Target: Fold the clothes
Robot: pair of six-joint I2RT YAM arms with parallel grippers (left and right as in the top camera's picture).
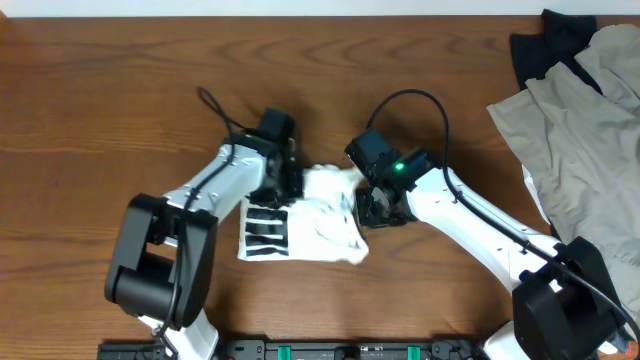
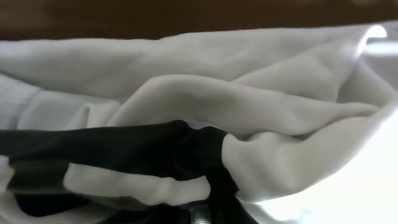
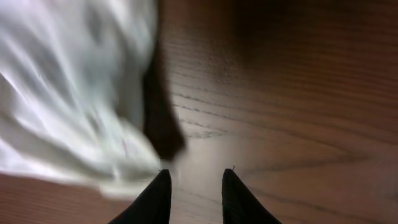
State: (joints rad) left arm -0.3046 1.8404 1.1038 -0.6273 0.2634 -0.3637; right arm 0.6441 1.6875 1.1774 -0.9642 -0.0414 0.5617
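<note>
Here, right tool ajar beside T-shirt.

You've got a dark brown wood-grain surface under you, light glancing off it. Far right corner: a beige-grey garment heaped, touching a black garment.

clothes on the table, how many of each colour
white shirt: 1
beige-grey garment: 1
black garment: 1
total: 3
</note>
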